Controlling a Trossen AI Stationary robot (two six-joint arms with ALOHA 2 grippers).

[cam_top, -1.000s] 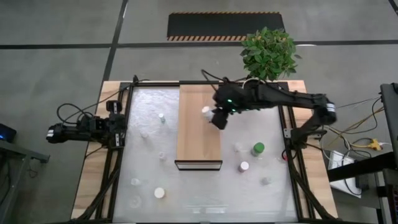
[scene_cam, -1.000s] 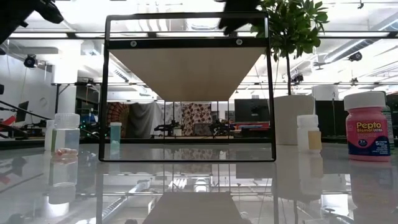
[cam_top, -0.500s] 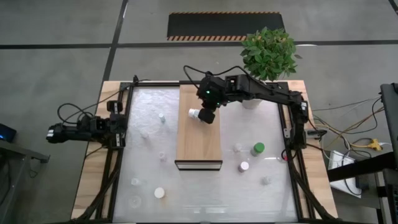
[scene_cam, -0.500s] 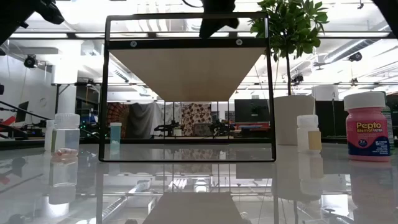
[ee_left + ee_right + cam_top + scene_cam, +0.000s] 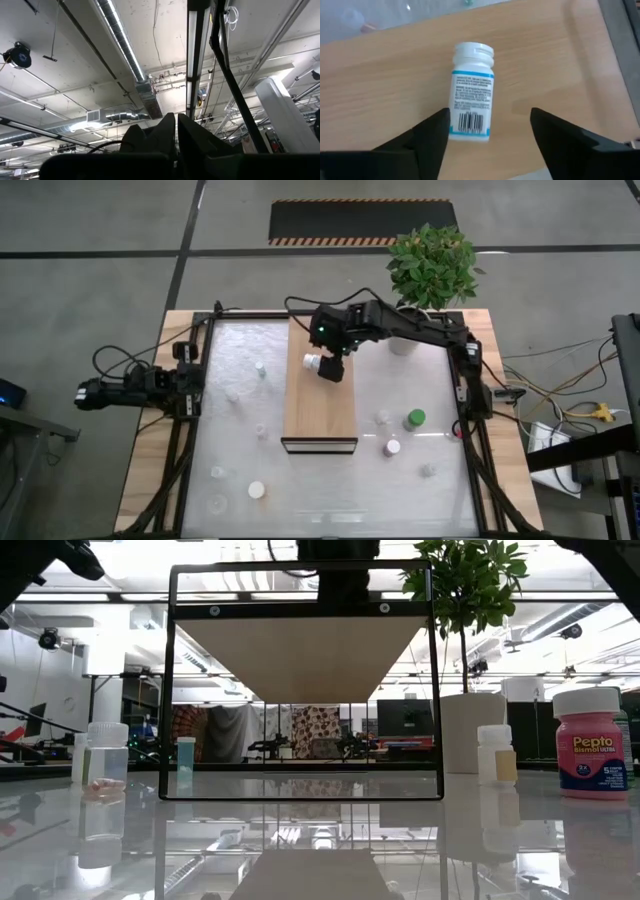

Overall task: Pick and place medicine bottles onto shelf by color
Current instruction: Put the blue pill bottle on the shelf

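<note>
A white medicine bottle (image 5: 471, 90) with a white cap lies on its side on the far left part of the light-wood shelf (image 5: 320, 405). My right gripper (image 5: 490, 115) hovers over it, open, with a finger on either side of the bottle's base end. In the high view this gripper (image 5: 328, 368) is above the shelf. Other medicine bottles stand on the glossy table, among them a green-topped one (image 5: 415, 418) and a white-capped one (image 5: 393, 447). My left gripper (image 5: 176, 126) is shut and parked off the table's left edge (image 5: 88, 393). My right gripper's fingers come from above and straddle the lying bottle's base end (image 5: 469, 131). One finger (image 5: 436, 131) stands right beside the base and the other is well apart. Whether the near finger touches the bottle cannot be told.
A potted plant (image 5: 432, 265) stands at the far right corner. Several small bottles are scattered on the table's left half (image 5: 256, 490) and right half (image 5: 428, 470). In the low view a pink-labelled bottle (image 5: 592, 745) stands at the right, and the shelf's frame (image 5: 172, 680) rises mid-table.
My right gripper has gone toward the table's left edge across the shelf, carrying the white bottle. The bottle has come to lie on its side on the shelf's far left part and has stayed there for the last half second.
</note>
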